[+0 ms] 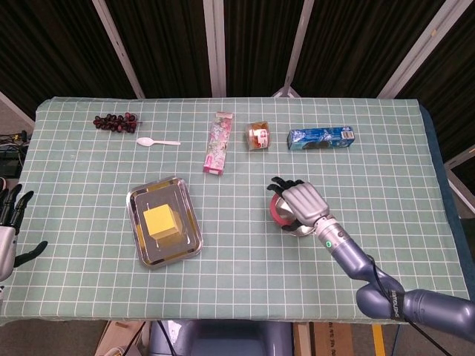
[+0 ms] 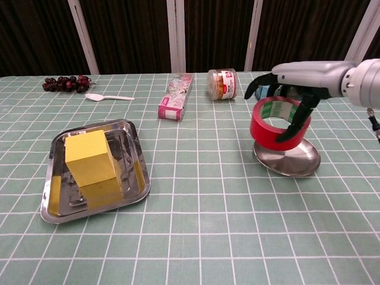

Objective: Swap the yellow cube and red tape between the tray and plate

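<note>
Glossy red tape point(image 2: 272, 122) ring held in air just above round steel plate point(image 2: 297, 162), right hand point(image 2: 300, 77) gripping from above, palm down. Matte yellow cube point(image 2: 89, 157) sits in shiny rectangular tray point(image 2: 127, 131). Left hand point(image 1: 9, 222) at table edge, fingers spread, holding nothing.

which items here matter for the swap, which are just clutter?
Task items:
yellow cube, sitting in the tray
red tape, held by the right hand above the plate

Clutter:
grapes
white spoon
pink box
jar
blue cookie pack

The left hand is idle at the table's edge.
</note>
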Robot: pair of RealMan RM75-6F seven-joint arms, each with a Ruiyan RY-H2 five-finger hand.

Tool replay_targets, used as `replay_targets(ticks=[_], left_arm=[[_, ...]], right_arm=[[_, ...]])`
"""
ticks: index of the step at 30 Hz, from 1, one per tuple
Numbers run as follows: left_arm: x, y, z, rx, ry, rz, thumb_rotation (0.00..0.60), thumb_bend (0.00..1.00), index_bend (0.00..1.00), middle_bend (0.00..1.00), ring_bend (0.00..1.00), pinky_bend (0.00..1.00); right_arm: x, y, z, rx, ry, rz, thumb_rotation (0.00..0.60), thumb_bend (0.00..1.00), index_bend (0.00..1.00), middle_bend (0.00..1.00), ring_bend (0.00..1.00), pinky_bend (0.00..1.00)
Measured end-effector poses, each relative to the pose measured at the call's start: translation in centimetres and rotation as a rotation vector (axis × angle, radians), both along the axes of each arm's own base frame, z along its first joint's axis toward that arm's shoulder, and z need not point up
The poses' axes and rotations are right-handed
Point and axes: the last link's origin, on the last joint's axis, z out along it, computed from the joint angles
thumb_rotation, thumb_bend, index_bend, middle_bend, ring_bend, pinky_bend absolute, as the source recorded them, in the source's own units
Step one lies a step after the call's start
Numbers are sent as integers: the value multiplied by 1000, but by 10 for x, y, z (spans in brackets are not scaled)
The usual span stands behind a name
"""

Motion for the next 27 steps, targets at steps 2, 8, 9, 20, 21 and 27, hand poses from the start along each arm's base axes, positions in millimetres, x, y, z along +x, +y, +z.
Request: replay_targets(ticks=[2,8,9,20,21,27], left_arm=[[1,0,0,3,3,-1,600,51,111,0,0,0],[1,1,-2,10,14,-2,600,51,111,0,0,0],[1,1,-2,11,15,0,600,51,111,0,0,0],[0,2,-3,22,22,1,600,51,111,0,0,0],[1,2,-3,23,22,1,600,51,112,0,0,0],[0,3,-3,30,25,2,600,51,114,0,0,0]], right_arm=[[-12,-5,3,0,4,-33,600,302,222,153,496,473],[-40,-13,2,4,20,-79,600,303,222,153,496,472],[-43,-13,1,7,19,-81,600,303,222,153,496,472],[-52,-8,-18,71,-2,-70,600,226,187,114,391,383],[-51,-8,-18,72,-6,-65,600,195,167,96,346,364],[-48,-9,-20,54,-5,-40,600,93,68,13,130,228]])
